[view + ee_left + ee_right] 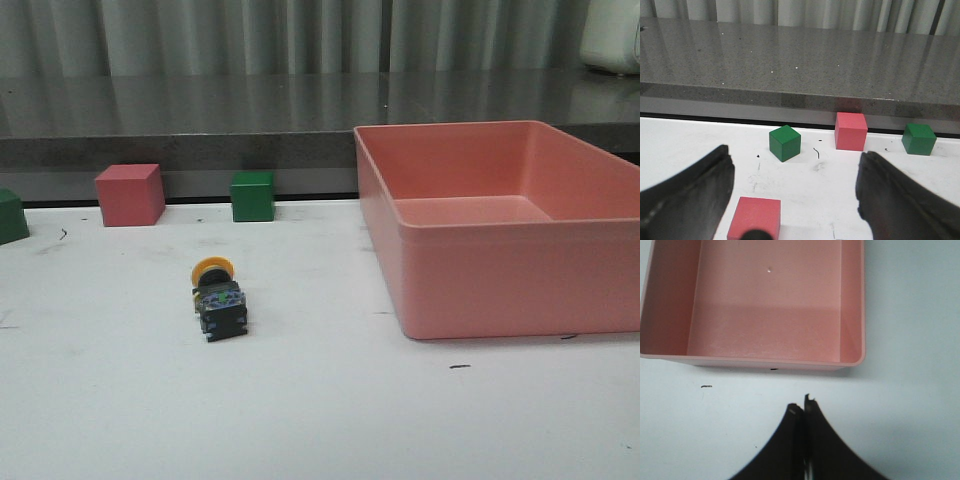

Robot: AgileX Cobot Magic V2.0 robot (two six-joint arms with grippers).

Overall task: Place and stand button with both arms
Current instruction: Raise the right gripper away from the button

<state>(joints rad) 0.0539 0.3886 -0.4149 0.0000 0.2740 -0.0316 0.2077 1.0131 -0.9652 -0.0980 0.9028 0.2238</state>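
The button (218, 298) lies on its side on the white table (320, 420), left of centre in the front view. Its yellow cap (213, 267) points toward the back and its black body toward the front. Neither arm shows in the front view, and the button appears in neither wrist view. My left gripper (795, 167) is open above the table, with a pink cube (755, 217) low between its fingers (695, 195) and untouched. My right gripper (802, 409) is shut with nothing in it, hovering over bare table just outside the pink bin (765, 361).
A large pink bin (480, 285) fills the right side of the table. Along the back edge stand a pink cube (130, 194), a green cube (252, 196) and another green cube (10, 215) at the far left. A dark counter (200, 115) runs behind.
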